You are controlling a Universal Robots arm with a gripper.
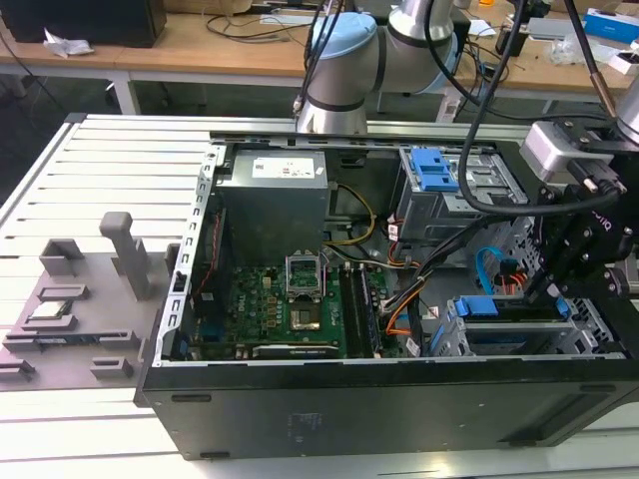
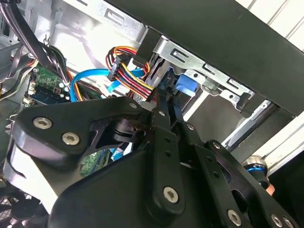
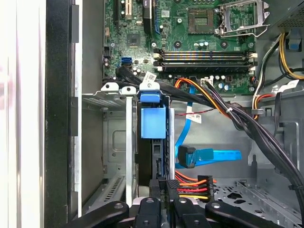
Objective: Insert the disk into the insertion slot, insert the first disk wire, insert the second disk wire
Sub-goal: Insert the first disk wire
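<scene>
The disk (image 3: 153, 121), a flat metal box in a shiny blue plastic frame, stands on its edge inside the insertion slot (image 3: 128, 142), a silver metal cage with little holes. In the exterior view it sits at about four o'clock in the black computer case (image 1: 379, 409). The black gripper (image 3: 163, 187) is right at the disk's end. Its jaws are pressed close together where a bunch of red, orange and yellow wires (image 3: 192, 187) stops; I cannot tell if they pinch the plug. A flat blue cable (image 3: 213, 156) lies nearby, and thick black cables (image 3: 247, 123) cross in front of the bumpy green board (image 3: 190, 38).
</scene>
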